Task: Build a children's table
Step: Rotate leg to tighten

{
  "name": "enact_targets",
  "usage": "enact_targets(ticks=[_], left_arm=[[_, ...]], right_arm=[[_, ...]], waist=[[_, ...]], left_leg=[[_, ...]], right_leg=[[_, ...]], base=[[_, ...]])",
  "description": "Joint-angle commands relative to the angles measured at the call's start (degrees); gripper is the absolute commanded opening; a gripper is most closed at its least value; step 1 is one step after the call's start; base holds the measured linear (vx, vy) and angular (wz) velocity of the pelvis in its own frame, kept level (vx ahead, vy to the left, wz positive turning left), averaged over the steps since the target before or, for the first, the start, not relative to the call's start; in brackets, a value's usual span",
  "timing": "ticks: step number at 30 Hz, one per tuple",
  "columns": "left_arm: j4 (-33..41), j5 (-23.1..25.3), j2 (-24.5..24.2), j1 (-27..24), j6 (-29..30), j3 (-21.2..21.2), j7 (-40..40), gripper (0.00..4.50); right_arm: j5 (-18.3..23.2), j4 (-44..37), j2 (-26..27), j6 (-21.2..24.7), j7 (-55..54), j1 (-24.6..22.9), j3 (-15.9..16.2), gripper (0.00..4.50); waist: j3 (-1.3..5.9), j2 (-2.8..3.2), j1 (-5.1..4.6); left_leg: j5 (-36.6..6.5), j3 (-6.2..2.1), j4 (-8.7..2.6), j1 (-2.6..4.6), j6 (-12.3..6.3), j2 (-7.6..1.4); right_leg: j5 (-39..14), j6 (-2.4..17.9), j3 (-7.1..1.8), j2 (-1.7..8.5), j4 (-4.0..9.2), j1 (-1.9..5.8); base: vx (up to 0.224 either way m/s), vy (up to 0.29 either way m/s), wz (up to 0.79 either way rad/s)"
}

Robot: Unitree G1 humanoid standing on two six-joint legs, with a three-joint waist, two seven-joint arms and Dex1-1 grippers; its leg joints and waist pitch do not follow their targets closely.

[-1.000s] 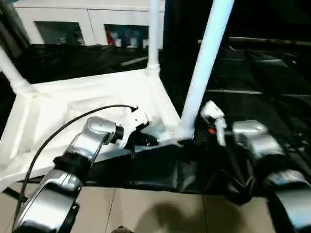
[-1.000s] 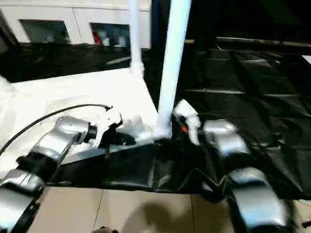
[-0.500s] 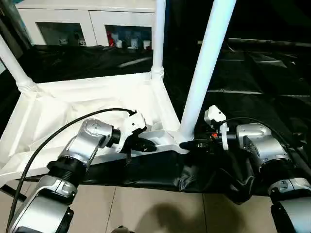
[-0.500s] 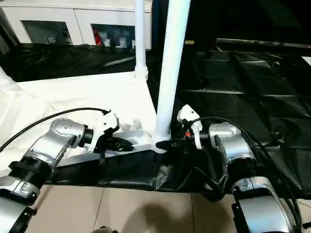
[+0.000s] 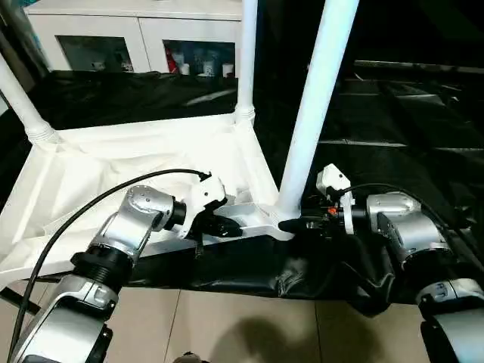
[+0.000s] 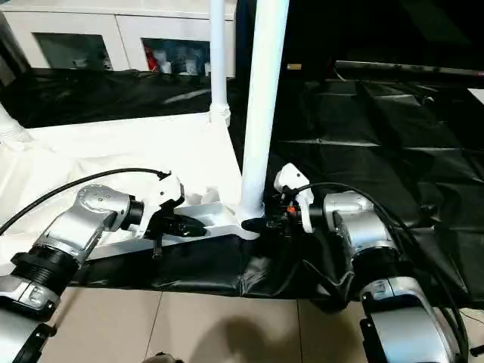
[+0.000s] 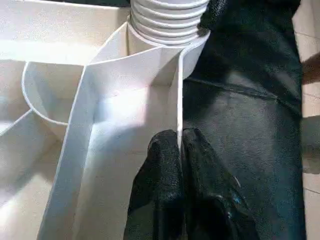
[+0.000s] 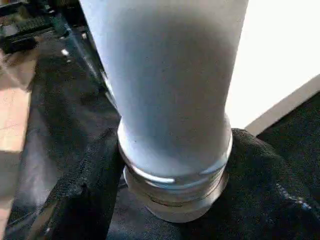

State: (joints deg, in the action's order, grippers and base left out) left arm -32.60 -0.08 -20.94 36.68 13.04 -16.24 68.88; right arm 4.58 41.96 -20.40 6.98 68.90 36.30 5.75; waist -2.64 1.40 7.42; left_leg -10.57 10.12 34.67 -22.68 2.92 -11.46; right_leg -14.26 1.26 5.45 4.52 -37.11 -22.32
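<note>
Left hand [image 5: 227, 227]: clamped on the tabletop's [image 5: 144, 170] thin near rim wall, beside the corner socket.
Right hand [image 6: 265, 224]: fingers [image 8: 75, 195] closed around the near leg [image 5: 310, 121] at its base.
Tabletop: upside down on black sheeting [image 5: 393, 128], legs upright.

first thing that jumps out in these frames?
The upside-down white tabletop on black sheeting, legs pointing up, the nearest leg rising at its near right corner. The right end effector closes around that leg's base, while the left end effector is pinched on the tabletop's thin near rim. Behind stands a white cabinet with glass doors.
</note>
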Motion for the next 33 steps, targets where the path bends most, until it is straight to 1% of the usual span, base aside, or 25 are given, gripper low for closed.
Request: enact_targets(ticks=[1,2,3,4,5,6,7,8,9,10,12,13,15,18,19,20,22,23,25,26,27,28,29,30,33], left_arm=[[-1.18,0.1,3.61,2.42,1.23,1.77,-6.58,0.0],[-1.3,0.13,3.71,2.48,1.29,1.82,-6.84,0.0],[-3.13,0.65,5.23,3.28,2.09,2.53,-10.67,0.0],[-5.08,1.25,6.79,4.08,2.54,3.07,-14.43,0.0],[-5.97,1.44,7.54,4.45,2.81,3.28,-16.04,0.0],[-6.78,1.61,8.22,4.8,3.05,3.47,-17.52,0.0],[-8.57,1.8,9.85,5.57,3.61,3.95,-20.66,0.0],[-10.63,1.73,11.89,6.45,4.36,4.59,-24.29,0.0],[-11.41,1.67,12.68,6.8,4.64,4.84,-25.71,0.0],[-12.85,2.09,14.08,7.39,4.67,4.64,-28.02,0.0],[-13.99,2.77,15.03,7.85,4.43,4.27,-29.35,0.0],[-15.39,3.78,15.92,8.44,3.88,3.49,-29.98,0.0],[-16.49,4.37,16.35,9.02,3.31,2.94,-29.7,0.0],[-17.6,4.43,16.47,9.65,2.89,2.88,-29.17,0.0],[-18.03,4.58,16.3,9.75,2.5,2.47,-28.57,0.0],[-18.03,4.58,16.3,9.75,2.5,2.47,-28.56,0.0],[-17.64,4.59,15.6,9.33,2.02,2.02,-27.12,0.0],[-17.2,4.65,14.74,8.83,1.1,1.74,-25.02,0.0],[-16.33,4.81,13.25,8.06,-0.86,1.16,-21.84,0.0],[-16.33,4.81,13.25,8.06,-0.86,1.16,-21.84,0.0],[-15.5,4.58,11.92,7.43,-1.72,0.97,-19.33,0.0],[-15.05,4.37,11.12,7.04,-2.66,0.87,-17.78,0.0],[-14.58,3.96,10.3,6.64,-3.32,0.85,-15.89,0.0],[-14.31,3.69,9.84,6.41,-3.74,0.85,-14.73,0.0],[-11.55,2.1,7.84,4.87,-4.9,0.64,-9.06,0.0]], right_arm=[[-1.47,3.06,3.13,0.95,-10.22,-0.18,-0.97,2.8],[-1.49,3.19,3.23,0.98,-10.61,-0.16,-1.06,2.79],[-1.6,5.05,4.79,1.52,-16.28,0.02,-2.46,2.79],[-1.1,6.94,6.6,2.64,-21.83,0.27,-4.22,2.79],[-0.55,7.61,7.6,2.8,-23.89,0.49,-5.07,2.78],[-0.05,8.22,8.53,2.95,-25.79,0.69,-5.87,2.78],[1.38,9.42,10.83,3.2,-30.19,1.3,-7.81,2.77],[3.31,10.83,13.79,3.32,-35.85,2.33,-10.31,2.77],[4.04,11.33,14.92,3.31,-38.01,2.75,-11.22,2.77],[4.55,12.41,17.22,2.3,-42.46,3.68,-12.16,2.77],[4.18,13.22,18.89,1.18,-45.34,4.38,-12.34,2.77],[2.64,13.84,21.1,0.08,-47.52,5.19,-11.24,2.77],[1.12,13.66,22.9,-1.03,-46.61,5.48,-9.49,2.77],[0.26,13.13,23.35,-2.34,-45.56,5.36,-8.92,2.77],[0.5,12.78,23.01,-2.87,-44.84,5.19,-9.07,3.12],[0.5,12.77,23.0,-2.87,-44.84,5.19,-9.07,3.33],[1.59,10.98,21.64,-3.01,-41.63,4.57,-9.13,3.49],[2.88,8.66,19.66,-1.92,-38.1,3.92,-9.21,3.57],[4.8,4.86,16.44,1.51,-31.65,2.96,-9.15,3.83],[4.8,4.86,16.44,1.51,-31.65,2.96,-9.15,3.83],[4.3,1.89,12.9,1.89,-26.19,1.79,-7.44,3.97],[3.85,0.51,10.87,1.95,-23.23,1.14,-6.3,3.97],[3.42,-0.77,8.7,1.97,-19.97,0.48,-5.11,3.97],[3.2,-1.44,7.48,1.96,-18.15,0.12,-4.49,3.97],[2.88,-3.5,3.25,2.41,-12.4,-0.65,-3.0,3.97]], waist=[[4.27,-0.2,-0.17],[4.08,-0.22,-0.3],[4.07,-0.13,-0.47],[3.92,-0.21,-0.71],[3.77,0.24,-0.97],[3.67,0.13,-1.23],[3.68,-0.08,-1.32],[3.76,0.3,-1.45],[3.69,0.27,-1.6],[3.88,0.49,-1.65],[3.87,0.31,-1.67],[3.91,0.82,-1.73],[3.9,0.73,-1.89],[3.78,0.69,-2.09],[3.77,0.69,-2.15],[3.78,0.65,-2.12],[3.83,0.68,-2.15],[3.85,0.14,-2.2],[3.9,0.24,-1.99],[4.01,0.24,-1.9],[4.0,0.23,-1.87],[4.25,0.15,-1.64],[4.18,0.04,-1.46],[4.16,0.04,-1.5],[3.92,-0.04,-1.25]], left_leg=[[-0.04,-0.79,-3.02,1.27,-6.74,-2.53],[-1.47,-0.81,-3.27,1.43,-5.92,-2.5],[-1.96,-0.8,-3.33,1.39,-5.34,-2.52],[-3.3,-0.82,-3.61,1.59,-4.2,-2.49],[-5.05,-0.96,-3.89,1.65,-3.0,-2.51],[-6.06,-0.81,-3.95,1.7,-2.52,-2.44],[-6.86,-0.87,-4.05,1.74,-1.68,-2.36],[-6.74,-0.88,-4.05,1.84,-1.31,-2.37],[-6.9,-0.86,-4.15,1.9,-1.01,-2.44],[-6.66,-0.88,-4.04,2.02,-0.62,-2.3],[-5.93,-0.88,-4.06,1.79,-0.89,-2.13],[-5.48,-0.91,-3.96,1.69,-1.25,-2.1],[-5.72,-0.97,-4.04,1.69,-1.45,-2.01],[-7.11,-0.97,-4.1,1.6,-1.89,-2.0],[-7.28,-0.95,-4.12,1.61,-1.97,-2.03],[-7.32,-0.97,-4.14,1.62,-2.04,-2.04],[-7.04,-1.01,-4.15,1.55,-2.5,-2.12],[-6.68,-0.95,-4.09,1.5,-3.19,-2.1],[-5.37,-0.99,-3.94,1.38,-4.74,-2.11],[-4.8,-0.94,-3.78,1.31,-5.14,-2.08],[-4.17,-0.92,-3.71,1.22,-5.66,-2.13],[-3.27,-0.85,-3.38,1.26,-6.27,-2.09],[-2.67,-0.83,-3.31,1.11,-6.83,-2.0],[-2.83,-0.7,-3.24,1.07,-7.05,-2.02],[-4.37,-0.83,-3.47,1.05,-6.53,-2.15]], right_leg=[[12.22,16.37,-3.18,4.54,3.04,3.09],[9.83,16.47,-3.13,4.62,3.47,3.11],[8.96,16.35,-3.25,4.66,3.46,3.08],[6.62,16.09,-3.27,4.66,3.79,3.13],[4.15,15.77,-3.28,4.77,4.06,3.25],[3.16,15.55,-3.38,4.73,4.3,3.2],[2.26,15.25,-3.45,4.76,4.41,3.45],[3.02,15.03,-3.57,4.76,4.44,3.33],[3.2,15.09,-3.63,4.78,4.41,3.23],[3.86,14.87,-3.63,4.79,4.45,3.23],[4.93,14.72,-3.56,4.76,4.43,3.48],[6.04,14.51,-3.53,4.71,4.4,3.47],[6.23,14.16,-3.45,4.61,4.47,3.51],[4.49,14.0,-3.46,4.74,4.71,3.66],[4.07,13.96,-3.46,4.66,4.72,3.61],[3.86,13.94,-3.46,4.7,4.78,3.62],[4.73,14.15,-3.44,4.72,4.63,3.71],[5.62,14.14,-3.45,4.64,4.6,3.79],[7.59,14.17,-3.41,4.53,4.4,3.96],[8.64,14.23,-3.36,4.52,4.28,3.98],[9.91,14.55,-3.28,4.57,4.14,3.89],[11.68,14.64,-3.21,4.47,3.9,3.94],[12.39,14.48,-3.11,4.42,3.94,4.0],[12.43,14.57,-3.16,4.47,3.91,3.92],[7.92,14.27,-2.99,4.53,4.3,3.95]], base=[[0.0,0.0,0.0],[0.0,0.0,0.0],[0.0,0.0,0.0],[0.0,0.0,0.0],[0.0,0.0,0.0],[0.0,0.0,0.0],[0.0,0.0,0.0],[0.0,0.0,0.0],[0.0,0.0,0.0],[0.0,0.0,0.0],[0.0,0.0,0.0],[0.0,0.0,0.0],[0.0,0.0,0.0],[0.0,0.0,0.0],[0.0,0.0,0.0],[0.0,0.0,0.0],[0.0,0.0,0.0],[0.0,0.0,0.0],[0.0,0.0,0.0],[0.0,0.0,0.0],[0.0,0.0,0.0],[0.0,0.0,0.0],[0.0,0.0,0.0],[0.0,0.0,0.0],[0.0,0.0,0.0]])
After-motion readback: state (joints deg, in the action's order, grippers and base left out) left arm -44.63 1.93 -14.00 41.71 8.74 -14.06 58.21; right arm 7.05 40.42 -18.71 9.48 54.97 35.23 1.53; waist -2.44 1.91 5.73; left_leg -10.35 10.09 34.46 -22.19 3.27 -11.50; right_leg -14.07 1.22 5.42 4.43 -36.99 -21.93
